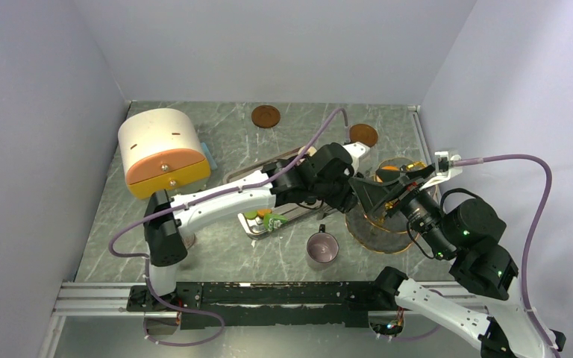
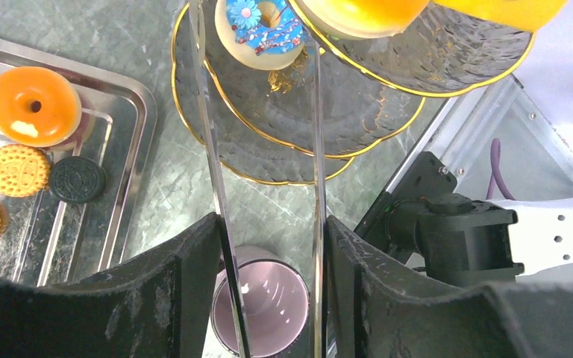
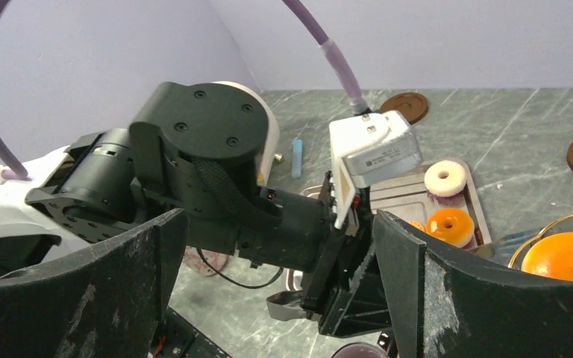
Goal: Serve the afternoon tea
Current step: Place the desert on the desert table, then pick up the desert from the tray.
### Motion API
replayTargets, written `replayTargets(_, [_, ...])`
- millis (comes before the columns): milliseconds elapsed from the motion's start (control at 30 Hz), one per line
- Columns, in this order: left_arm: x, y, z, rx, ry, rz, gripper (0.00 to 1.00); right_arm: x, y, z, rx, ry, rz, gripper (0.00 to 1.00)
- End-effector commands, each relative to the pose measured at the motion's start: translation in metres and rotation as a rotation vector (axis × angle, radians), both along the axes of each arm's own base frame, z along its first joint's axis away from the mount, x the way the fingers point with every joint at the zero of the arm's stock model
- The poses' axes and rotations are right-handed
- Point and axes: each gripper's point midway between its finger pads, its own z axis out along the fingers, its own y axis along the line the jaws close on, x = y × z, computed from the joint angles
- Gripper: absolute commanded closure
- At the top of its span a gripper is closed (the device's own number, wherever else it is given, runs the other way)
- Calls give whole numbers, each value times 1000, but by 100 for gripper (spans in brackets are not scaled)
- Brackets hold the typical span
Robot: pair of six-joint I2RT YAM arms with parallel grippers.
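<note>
Bench (image 1: 224, 134): green stone. Glass stand (image 2: 306, 142) by right edge. Left jaws part open, holding nothing, blue donut (image 2: 265, 33) lying on stand beyond them. Right jaws wide open, holding nothing. Steel tray (image 2: 130, 89) mid-bench: orange donut (image 2: 34, 104), biscuit (image 2: 18, 170), black cookie (image 2: 77, 179). Pink mug (image 1: 321, 248) upright by near edge.
</note>
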Motion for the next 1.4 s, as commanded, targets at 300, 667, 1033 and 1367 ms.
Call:
replayTargets(300, [2,33,30,-24,-70,73,45,0,-1,5,6,-13,-3,2])
replayTargets(667, [3,90,5,129,-72,201,47,1,1,10,1,-18,4,2])
replayTargets(1033, [-1,189,-19,272,-27,432,49,5,8,1,-17,-2,9,2])
replayTargets(1367, [1,278,-68,379,125,614,48,10,18,-8,-36,10,30,2])
